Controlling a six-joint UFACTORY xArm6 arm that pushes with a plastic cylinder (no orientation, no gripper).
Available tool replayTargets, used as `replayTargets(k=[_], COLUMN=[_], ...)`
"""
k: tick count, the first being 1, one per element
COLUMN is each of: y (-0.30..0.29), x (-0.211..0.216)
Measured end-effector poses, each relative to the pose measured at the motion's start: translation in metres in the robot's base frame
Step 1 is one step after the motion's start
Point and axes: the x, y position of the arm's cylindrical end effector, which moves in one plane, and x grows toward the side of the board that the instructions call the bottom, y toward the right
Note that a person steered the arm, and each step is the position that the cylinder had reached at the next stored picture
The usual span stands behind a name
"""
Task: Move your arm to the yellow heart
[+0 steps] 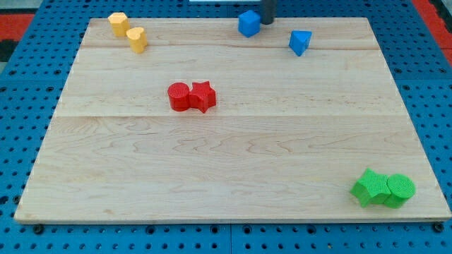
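While my tip (pixel 268 22) sits at the view's top, touching the blue cube (pixel 248 22) on its right, the yellow heart (pixel 137 39) lies well left of that cube, w/ a yellow hexagon (pixel 118 23) just up-left. No jaws on this rod. Blue triangle (pixel 300 42) is near the cube, lower right.

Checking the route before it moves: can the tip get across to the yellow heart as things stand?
Probably yes. My tip is at the view's top, just right of the blue cube; skirting that block, bare board leads left to the yellow heart.
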Motion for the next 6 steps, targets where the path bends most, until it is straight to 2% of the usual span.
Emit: replayTargets(k=[1,2,3,4,5,6], y=[-0.038,0.001,-0.047,-0.164,-0.229,-0.245], x=[0.015,0.039,0.092,0.112,0.111,0.098])
